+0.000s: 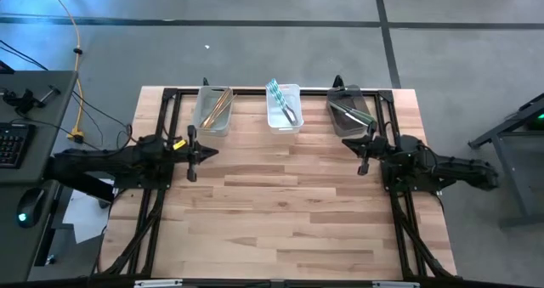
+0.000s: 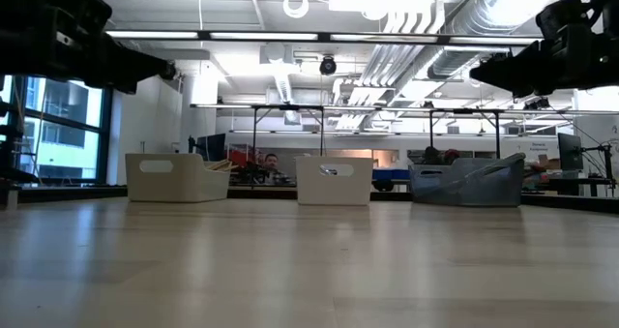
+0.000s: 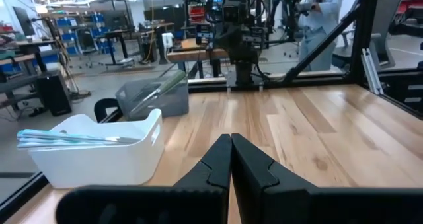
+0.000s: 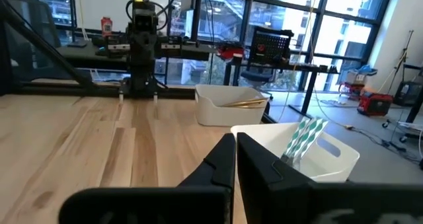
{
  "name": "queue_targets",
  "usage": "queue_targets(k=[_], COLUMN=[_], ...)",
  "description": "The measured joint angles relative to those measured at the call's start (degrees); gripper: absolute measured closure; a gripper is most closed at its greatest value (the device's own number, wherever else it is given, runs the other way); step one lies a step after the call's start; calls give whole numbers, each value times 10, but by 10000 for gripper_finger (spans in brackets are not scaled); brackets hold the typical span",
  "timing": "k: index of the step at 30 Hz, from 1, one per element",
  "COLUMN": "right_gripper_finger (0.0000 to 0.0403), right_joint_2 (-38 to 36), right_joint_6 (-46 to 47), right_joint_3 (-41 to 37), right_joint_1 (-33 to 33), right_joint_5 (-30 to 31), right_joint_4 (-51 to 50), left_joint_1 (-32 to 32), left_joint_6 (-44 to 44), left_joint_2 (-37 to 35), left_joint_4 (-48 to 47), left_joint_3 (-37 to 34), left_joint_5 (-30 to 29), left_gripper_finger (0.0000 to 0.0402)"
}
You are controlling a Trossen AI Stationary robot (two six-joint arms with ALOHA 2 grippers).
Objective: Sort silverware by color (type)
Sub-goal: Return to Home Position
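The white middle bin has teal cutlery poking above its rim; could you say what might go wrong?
The teal cutlery stands above the white bin's rim near the shut right gripper; a low sweep might snag it. A dark piece leaning over the grey bin's rim could slide out if bumped. The left gripper is shut too.

the table (image 1: 289, 211) is pale wood in long planks of mixed honey and cream tones, edged by a black frame (image 1: 246, 91). at its 11 o'clock a cream bin (image 1: 212, 89) holds gold-tan silverware (image 1: 218, 110). at 12 o'clock a white bin (image 1: 286, 128) holds teal silverware (image 1: 280, 99) striped with white. at 1 o'clock a smoky grey bin (image 1: 350, 90) holds dark grey-green silverware (image 1: 348, 111).
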Motion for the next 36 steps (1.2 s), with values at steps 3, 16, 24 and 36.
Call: queue_targets(k=[3, 16, 24, 36], right_gripper_finger=[403, 403, 403, 403], right_joint_2=[-18, -20, -20, -19], right_joint_6=[1, -23, -43, -30], right_joint_3=[0, 0, 0, 0], right_joint_1=[0, 0, 0, -55], right_joint_5=[0, 0, 0, -27], right_joint_4=[-10, 1, 30, 18], left_joint_1=[0, 0, 0, 0], left_joint_6=[0, 11, 15, 15], left_joint_2=[-33, -99, -99, -99], left_joint_4=[-29, -82, -83, -82], left_joint_3=[0, 1, 1, 1], left_joint_5=[-6, -19, -2, -10], left_gripper_finger=[401, 401, 401, 401])
